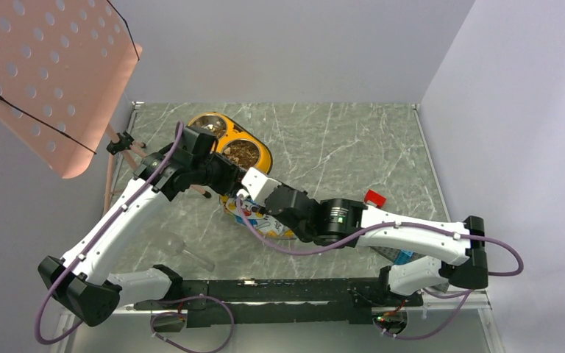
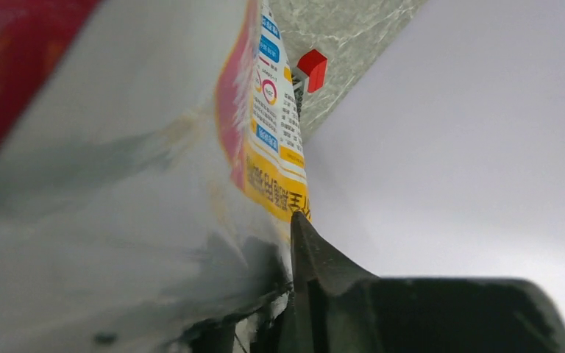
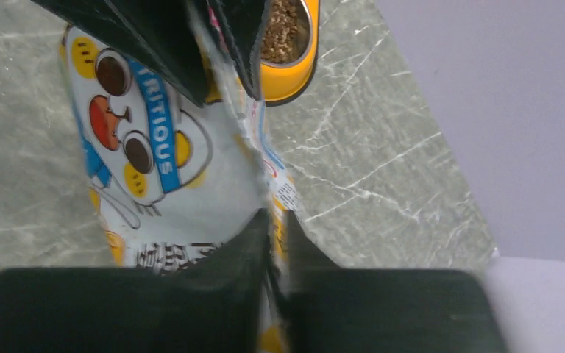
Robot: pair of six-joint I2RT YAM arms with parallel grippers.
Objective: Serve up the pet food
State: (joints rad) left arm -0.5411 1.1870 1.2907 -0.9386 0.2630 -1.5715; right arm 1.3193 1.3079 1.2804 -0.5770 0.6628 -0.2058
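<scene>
Above the table point(image 1: 338, 147), in the top view, the left gripper point(image 1: 228, 184) and the right gripper point(image 1: 244, 197) meet tip to tip over the upper edge of a printed bag point(image 1: 265, 224). The arms hide the fingers here, so how far they are open cannot be told. Just beyond the fingertips stands a yellow bowl point(image 1: 265, 158), with pet food point(image 1: 241, 153) lying brown in the steel cup nearer them. A red object point(image 1: 374, 197) lies well off to the right gripper's side.

In the left wrist view only one dark finger point(image 2: 316, 268) shows, and the bag's glossy side lies against it. The other finger is hidden behind the bag, so the gap and the grip cannot be judged. Past the fingertip are the bag's printed seam and the red object.

In the right wrist view both of the right gripper's fingers point(image 3: 243, 250) show, a narrow gap apart, with the bag's side seam running between them and touching them. Whether they pinch it is not clear. Ahead of them, the left gripper's two fingers point(image 3: 154, 37) straddle the same edge higher up. The cartoon cat face lies to the left of the fingers. Only this view shows the pet food up close, as small pieces filling the cup beyond the left gripper's fingers.
</scene>
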